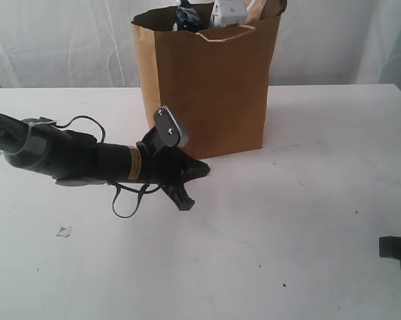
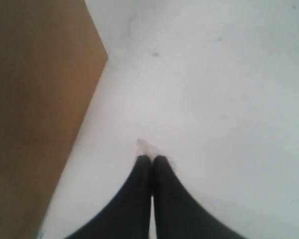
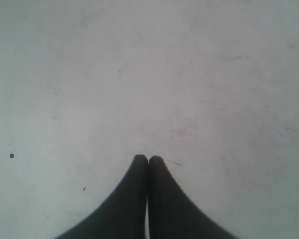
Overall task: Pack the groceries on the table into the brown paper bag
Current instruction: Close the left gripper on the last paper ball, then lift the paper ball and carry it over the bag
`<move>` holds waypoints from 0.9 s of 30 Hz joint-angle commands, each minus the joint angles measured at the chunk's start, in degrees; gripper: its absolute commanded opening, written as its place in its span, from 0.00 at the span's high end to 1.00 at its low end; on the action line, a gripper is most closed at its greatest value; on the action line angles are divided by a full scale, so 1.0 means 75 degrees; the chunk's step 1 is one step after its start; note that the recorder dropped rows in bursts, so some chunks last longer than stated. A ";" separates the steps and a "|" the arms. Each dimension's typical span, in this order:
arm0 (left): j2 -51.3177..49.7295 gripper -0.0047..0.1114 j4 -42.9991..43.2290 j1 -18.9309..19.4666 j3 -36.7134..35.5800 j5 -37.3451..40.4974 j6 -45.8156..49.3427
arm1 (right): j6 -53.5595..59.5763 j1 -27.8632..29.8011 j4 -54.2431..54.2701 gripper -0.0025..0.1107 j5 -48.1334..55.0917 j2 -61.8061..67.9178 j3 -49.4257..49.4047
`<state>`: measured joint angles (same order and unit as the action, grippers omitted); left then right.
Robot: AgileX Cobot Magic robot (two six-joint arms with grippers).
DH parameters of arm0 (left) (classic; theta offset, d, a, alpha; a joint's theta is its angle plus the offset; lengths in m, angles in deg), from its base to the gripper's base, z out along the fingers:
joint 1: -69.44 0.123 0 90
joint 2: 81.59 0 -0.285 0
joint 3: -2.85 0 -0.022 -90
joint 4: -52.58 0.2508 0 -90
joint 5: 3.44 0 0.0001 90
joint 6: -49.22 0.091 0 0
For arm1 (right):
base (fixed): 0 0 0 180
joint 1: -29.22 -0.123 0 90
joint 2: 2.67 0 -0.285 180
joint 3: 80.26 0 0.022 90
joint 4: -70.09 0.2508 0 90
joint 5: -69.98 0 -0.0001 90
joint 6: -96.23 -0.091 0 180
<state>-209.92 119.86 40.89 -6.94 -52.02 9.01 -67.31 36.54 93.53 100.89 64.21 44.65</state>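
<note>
The brown paper bag (image 1: 210, 93) stands upright at the back middle of the table (image 1: 287, 220). Groceries poke out of its top: a dark item (image 1: 185, 17) and a white carton (image 1: 228, 12). My left gripper (image 1: 203, 171) hovers low just in front of the bag and points along its front face. It is shut, with the fingers (image 2: 139, 199) pressed together. A small pale smudge (image 2: 145, 146) sits at their tips. The bag's side (image 2: 35, 114) fills one edge of the left wrist view. My right gripper (image 3: 148, 159) is shut over bare tabletop, and only a dark bit of it (image 1: 395, 248) shows at the far right.
A small scrap of paper (image 1: 63, 231) lies on the table at the front left. A loose black cable (image 1: 127, 203) hangs under the left arm. White curtains hang behind the table. Faint specks mark the tabletop (image 3: 11, 156).
</note>
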 commanded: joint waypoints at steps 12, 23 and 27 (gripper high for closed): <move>0.2758 0.96 0.4077 0.0736 -0.0005 -0.0180 -0.3626 | -0.0025 0.0005 -0.0009 0.98 -0.0033 -0.0015 -0.0062; 0.3955 0.96 0.1064 0.2175 -0.0005 -0.0442 -0.2513 | -0.0025 0.0005 -0.0009 0.98 -0.0019 -0.0015 -0.0062; 0.3611 0.96 -0.1325 0.2209 -0.0005 -0.1058 -0.0480 | -0.0025 0.0005 -0.0009 0.98 0.0120 -0.0015 -0.0062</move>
<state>-181.37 122.38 57.30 -6.94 -55.94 -3.91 -67.31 36.54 93.53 101.03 64.21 44.65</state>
